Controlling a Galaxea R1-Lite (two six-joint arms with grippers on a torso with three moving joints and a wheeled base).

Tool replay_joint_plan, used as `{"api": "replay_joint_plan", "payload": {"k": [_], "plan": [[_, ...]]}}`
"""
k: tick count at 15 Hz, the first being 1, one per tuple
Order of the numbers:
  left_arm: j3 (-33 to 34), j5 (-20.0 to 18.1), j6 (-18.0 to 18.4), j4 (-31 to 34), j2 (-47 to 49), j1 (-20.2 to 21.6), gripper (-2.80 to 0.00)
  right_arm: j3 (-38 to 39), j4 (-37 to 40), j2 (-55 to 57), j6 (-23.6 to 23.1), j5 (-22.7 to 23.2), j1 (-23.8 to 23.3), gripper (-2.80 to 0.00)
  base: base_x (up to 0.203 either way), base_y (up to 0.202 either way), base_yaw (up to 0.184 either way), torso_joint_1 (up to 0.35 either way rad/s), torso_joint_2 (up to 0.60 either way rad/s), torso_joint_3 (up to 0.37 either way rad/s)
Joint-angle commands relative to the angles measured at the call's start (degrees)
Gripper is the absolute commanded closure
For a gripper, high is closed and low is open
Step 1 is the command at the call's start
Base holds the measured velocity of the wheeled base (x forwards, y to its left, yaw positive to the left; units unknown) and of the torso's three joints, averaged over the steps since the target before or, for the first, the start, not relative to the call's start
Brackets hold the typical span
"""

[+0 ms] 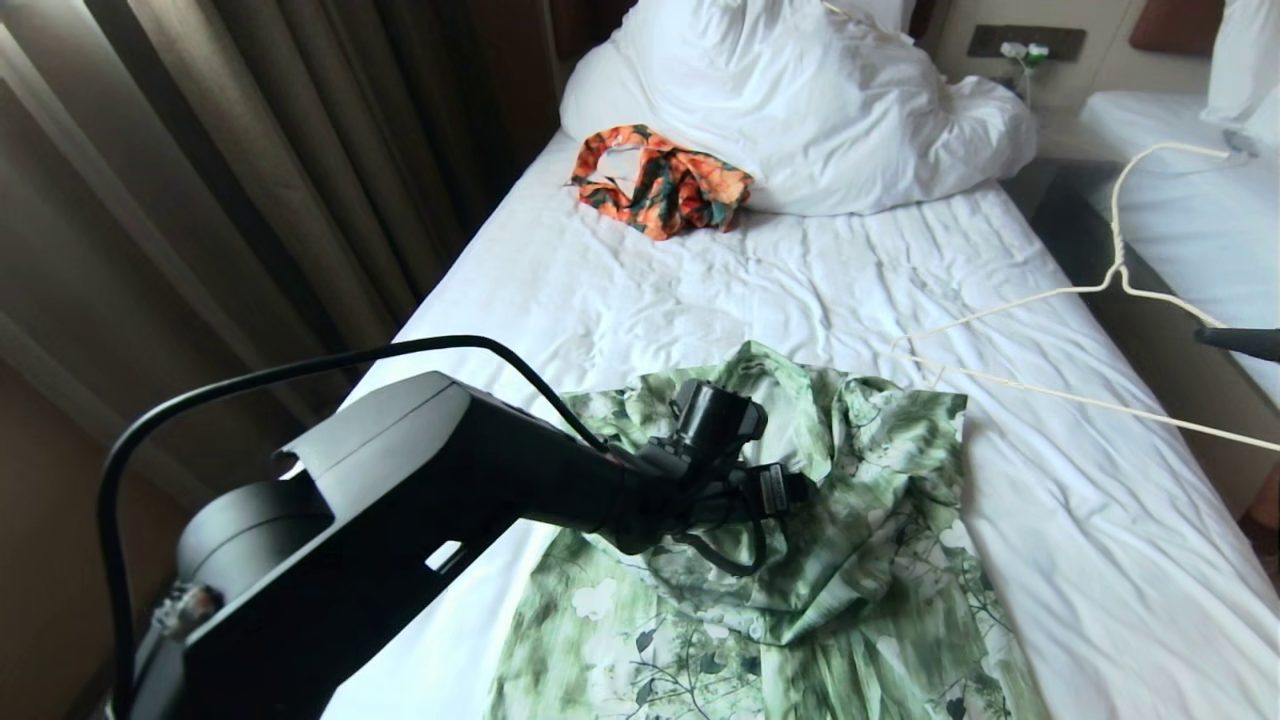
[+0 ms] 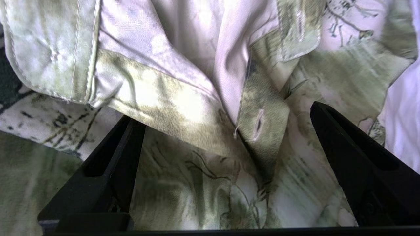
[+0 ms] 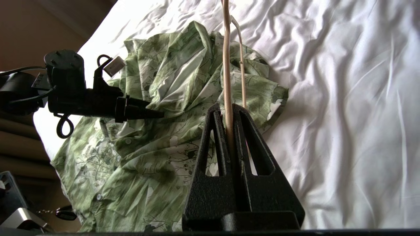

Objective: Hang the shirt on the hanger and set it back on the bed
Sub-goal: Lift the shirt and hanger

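We see the shirt lying crumpled on the bed, at the near end of the sheet and about midway between its side edges, collar end bunched up toward the pillows. Our left gripper reaches in over that bunched collar area with its jaws spread wide and nothing between them; in the left wrist view the placket with a buttonhole sits just below the two fingers, though we cannot tell whether the tips touch the cloth. Our right gripper is clamped tight on the hanger, pinching one thin wire of it. In the head view the hanger hangs above the right edge of the bed, its hook up over the gap toward a second bed, and one of its ends comes close to the shirt's far right corner. An orange garment lies at the head end, against the pillows and nearer the left edge by the curtains.
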Motion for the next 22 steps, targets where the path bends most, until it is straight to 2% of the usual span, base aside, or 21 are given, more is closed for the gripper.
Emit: {"api": "replay_joint_plan", "payload": {"k": [1, 4, 9, 11, 17, 22], "plan": [[-0.2, 0.0, -0.2, 0.9, 0.3, 0.0, -2.80, -0.3, 0.0, 0.1, -0.1, 0.4, -0.1, 0.00, 0.000, 0.000, 0.000, 0.000, 0.00, 0.000], [-3.3, 0.1, -0.3, 1.5, 0.7, 0.6, -2.80, 0.2, 0.1, 0.3, 0.0, 0.4, 0.2, 0.00, 0.000, 0.000, 0.000, 0.000, 0.00, 0.000], [-13.9, -0.1, -2.7, 9.6, 4.6, 2.9, -2.80, -0.5, 0.0, 0.5, -0.1, 0.4, 0.3, 0.00, 0.000, 0.000, 0.000, 0.000, 0.00, 0.000], [-16.2, -0.1, -4.3, 12.0, 4.6, 3.6, -2.80, -0.8, 0.0, 0.6, -0.1, 0.3, 0.3, 0.00, 0.000, 0.000, 0.000, 0.000, 0.00, 0.000], [-17.5, -0.1, -4.5, 11.9, 2.3, 3.3, -2.80, -0.8, 0.0, 1.0, -0.1, 0.3, 0.5, 0.00, 0.000, 0.000, 0.000, 0.000, 0.00, 0.000], [-14.0, 0.4, -2.6, 11.8, 4.4, 3.6, -2.80, -0.8, 0.0, 1.0, -0.1, 0.3, 0.9, 0.00, 0.000, 0.000, 0.000, 0.000, 0.00, 0.000]]}}
